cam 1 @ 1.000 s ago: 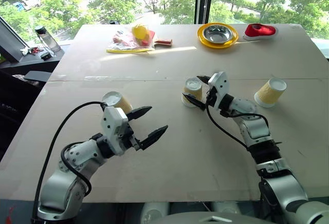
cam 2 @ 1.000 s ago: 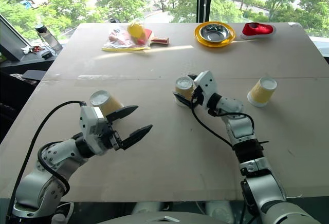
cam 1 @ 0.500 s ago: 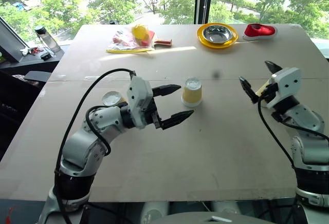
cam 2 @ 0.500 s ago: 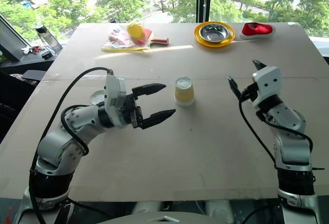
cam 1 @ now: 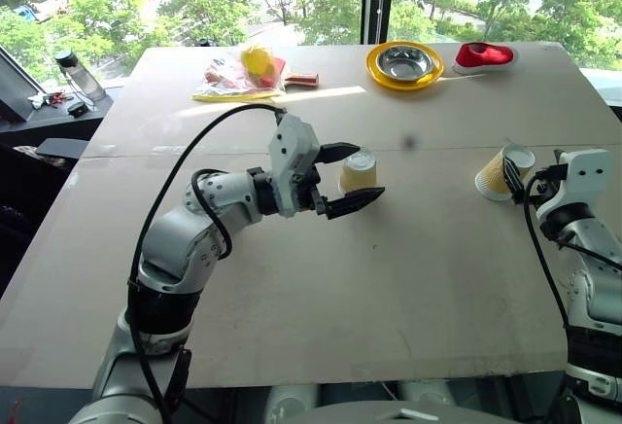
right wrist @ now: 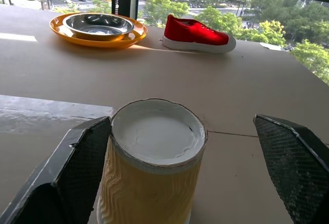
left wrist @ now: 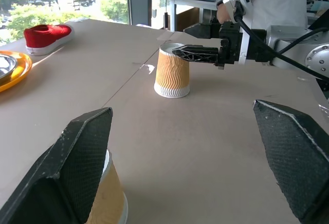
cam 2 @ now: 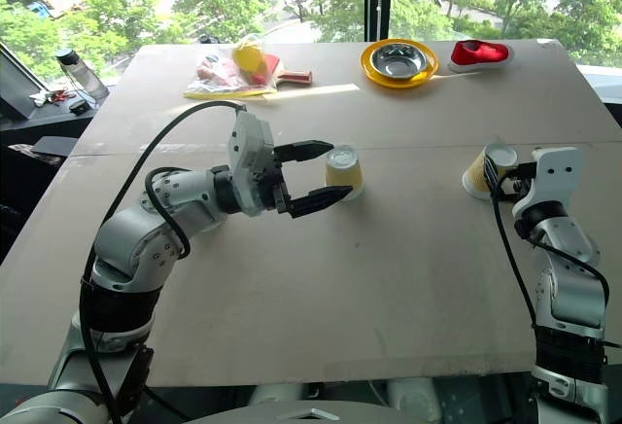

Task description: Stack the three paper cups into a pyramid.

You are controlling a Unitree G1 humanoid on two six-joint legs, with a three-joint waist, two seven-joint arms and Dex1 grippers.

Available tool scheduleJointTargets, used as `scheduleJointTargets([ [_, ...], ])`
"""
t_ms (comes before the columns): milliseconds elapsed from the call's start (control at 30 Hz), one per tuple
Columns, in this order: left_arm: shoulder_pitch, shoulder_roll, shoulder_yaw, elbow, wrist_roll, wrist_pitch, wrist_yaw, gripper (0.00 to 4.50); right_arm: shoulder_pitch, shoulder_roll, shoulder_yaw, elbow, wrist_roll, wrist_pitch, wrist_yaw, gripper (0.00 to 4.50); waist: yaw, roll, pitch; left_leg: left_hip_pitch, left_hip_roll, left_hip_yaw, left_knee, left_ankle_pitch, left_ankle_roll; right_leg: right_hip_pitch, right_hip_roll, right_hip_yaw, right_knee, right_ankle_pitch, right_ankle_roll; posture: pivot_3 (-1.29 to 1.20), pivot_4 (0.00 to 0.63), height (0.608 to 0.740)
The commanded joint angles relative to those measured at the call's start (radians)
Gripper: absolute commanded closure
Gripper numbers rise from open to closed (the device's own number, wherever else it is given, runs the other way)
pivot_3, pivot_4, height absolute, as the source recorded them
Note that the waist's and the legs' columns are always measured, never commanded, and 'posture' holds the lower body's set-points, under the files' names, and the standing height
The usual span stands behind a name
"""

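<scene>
Table: large tan board; far edge carries a yellow-rimmed bowl, a red shoe and a bagged bundle.
Left gripper: fingers spread wide, now bracketing the centre cup without a grasp; a second ago it hung nearer and further left.
Right gripper: fingers released, one either side of the right cup; it has left the centre cup and swung right.
Centre cup: upside down, mid-table, unmoved.
Right cup: upside down, far right, well apart from the centre cup.

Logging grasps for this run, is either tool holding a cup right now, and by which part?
Nothing is held. The left tool stands open around one cup; the right tool stands open around another cup.
</scene>
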Motion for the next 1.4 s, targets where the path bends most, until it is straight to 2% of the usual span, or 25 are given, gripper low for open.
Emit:
scheduleJointTargets([
  [33, -0.020, 0.001, 0.023, -0.061, -0.026, 0.020, 0.011, 0.00, -0.044, 0.012, -0.007, 0.018, 0.039, 0.001, -0.009, 0.10, -0.001, 0.000, 0.000, 0.000, 0.000, 0.000, 0.000, 0.000, 0.000, 0.000, 0.000, 0.000, 0.000, 0.000, 0.000, 0.00, 0.150, 0.740],
  [600, -0.019, 0.006, 0.030, -0.109, -0.050, 0.021, -0.016, 0.00, -0.081, 0.032, 0.015, 0.085, 0.056, -0.019, -0.011, 0.10, 0.000, 0.000, 0.000, 0.000, 0.000, 0.000, 0.000, 0.001, -0.002, 0.000, 0.000, 0.000, 0.000, 0.000, 0.000, 0.00, 0.150, 0.740],
  [633, -0.018, 0.008, 0.028, -0.107, -0.046, 0.015, -0.024, 0.00, -0.081, 0.032, 0.015, 0.086, 0.053, -0.024, -0.015, 0.62, 0.000, 0.000, 0.000, 0.000, 0.000, 0.000, 0.000, 0.001, -0.002, 0.000, 0.000, 0.000, 0.000, 0.000, 0.000, 0.00, 0.150, 0.740],
  [667, -0.018, 0.010, 0.027, -0.105, -0.042, 0.011, -0.030, 0.00, -0.082, 0.031, 0.014, 0.087, 0.050, -0.027, -0.017, 0.83, 0.000, 0.000, 0.000, 0.000, 0.000, 0.000, 0.000, 0.001, -0.002, 0.000, 0.000, 0.000, 0.000, 0.000, 0.000, 0.00, 0.150, 0.740],
  [733, -0.018, 0.009, 0.027, -0.100, -0.037, 0.004, -0.036, 0.00, -0.083, 0.030, 0.016, 0.085, 0.053, -0.029, -0.013, 1.90, 0.000, 0.000, 0.000, 0.000, 0.000, 0.000, 0.000, 0.001, -0.002, 0.000, 0.000, 0.000, 0.000, 0.000, 0.000, 0.00, 0.150, 0.740],
  [767, -0.016, 0.008, 0.027, -0.097, -0.035, 0.000, -0.038, 0.00, -0.082, 0.030, 0.020, 0.081, 0.057, -0.027, -0.008, 2.20, 0.000, 0.000, 0.000, 0.000, 0.000, 0.000, 0.000, 0.001, -0.002, 0.000, 0.000, 0.000, 0.000, 0.000, 0.000, 0.00, 0.150, 0.740],
  [800, -0.013, 0.007, 0.027, -0.095, -0.032, -0.005, -0.040, 0.00, -0.083, 0.029, 0.026, 0.077, 0.057, -0.025, -0.003, 2.32, 0.000, 0.000, 0.000, 0.000, 0.000, 0.000, 0.000, 0.001, -0.002, 0.000, 0.000, 0.000, 0.000, 0.000, 0.000, 0.00, 0.150, 0.740],
  [933, 0.022, -0.005, 0.043, -0.093, -0.036, -0.024, -0.029, 0.00, -0.095, 0.035, 0.057, 0.046, 0.058, -0.014, 0.005, 2.32, -0.003, 0.000, 0.000, 0.000, 0.000, 0.000, 0.000, 0.001, -0.002, 0.000, 0.000, 0.000, 0.000, 0.000, 0.000, 0.00, 0.150, 0.740],
  [1033, 0.093, 0.005, 0.043, -0.088, 0.013, -0.076, -0.023, 0.00, -0.104, 0.037, 0.103, 0.013, 0.067, 0.003, 0.031, 2.32, -0.008, 0.000, 0.000, 0.000, 0.000, 0.000, 0.000, 0.001, -0.002, -0.001, 0.000, 0.001, 0.001, 0.000, 0.000, 0.00, 0.150, 0.740],
  [1200, 0.219, -0.014, 0.063, -0.160, 0.006, -0.108, 0.010, 0.00, -0.116, 0.067, 0.188, -0.054, 0.097, 0.064, 0.064, 2.32, -0.008, 0.000, 0.000, 0.000, 0.002, 0.001, 0.000, 0.001, -0.001, -0.002, 0.000, 0.002, 0.001, 0.000, 0.000, 0.00, 0.150, 0.740],
  [1400, 0.377, -0.026, 0.097, -0.255, 0.069, -0.152, 0.112, 0.00, -0.147, 0.129, 0.325, -0.080, 0.097, 0.108, 0.101, 2.32, -0.006, 0.000, 0.000, 0.000, 0.005, 0.001, 0.000, -0.001, 0.001, -0.002, 0.001, 0.002, 0.001, 0.000, 0.000, 0.00, 0.150, 0.740],
])
